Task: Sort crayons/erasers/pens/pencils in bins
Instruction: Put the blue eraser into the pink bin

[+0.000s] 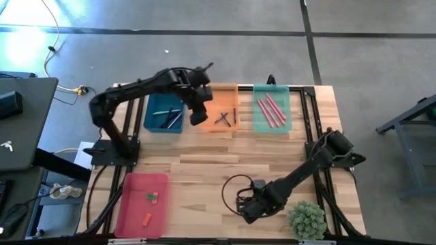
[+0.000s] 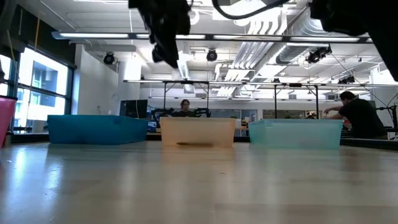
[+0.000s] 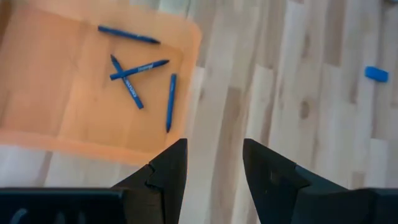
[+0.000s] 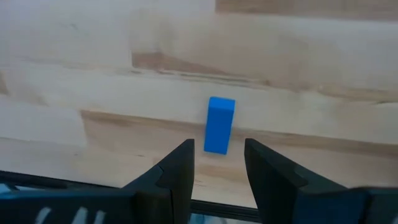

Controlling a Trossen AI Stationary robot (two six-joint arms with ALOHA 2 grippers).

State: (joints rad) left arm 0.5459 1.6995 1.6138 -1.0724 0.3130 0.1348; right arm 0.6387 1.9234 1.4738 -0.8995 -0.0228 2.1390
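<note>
Sorted: crayons (image 3: 134,71) lay in the orange bin (image 1: 219,109); erasers (image 1: 152,197) in the pink-red bin (image 1: 139,216).
Left: blue eraser (image 4: 219,124) on the worktop (image 1: 204,160).
Right gripper (image 4: 217,163): jaws open, just before that eraser.
Left gripper (image 3: 214,168): jaws open, empty, above the orange bin's edge.

This is an open industrial lab or workshop. Exposed ducts (image 2: 273,25) and strip lights (image 2: 93,35) run across a high ceiling, and people (image 2: 357,115) sit at benches with equipment far behind the wooden worktop (image 2: 199,183). The floor (image 1: 204,47) is bare grey concrete, with a yellow cable (image 1: 51,41) trailing across it.
</note>
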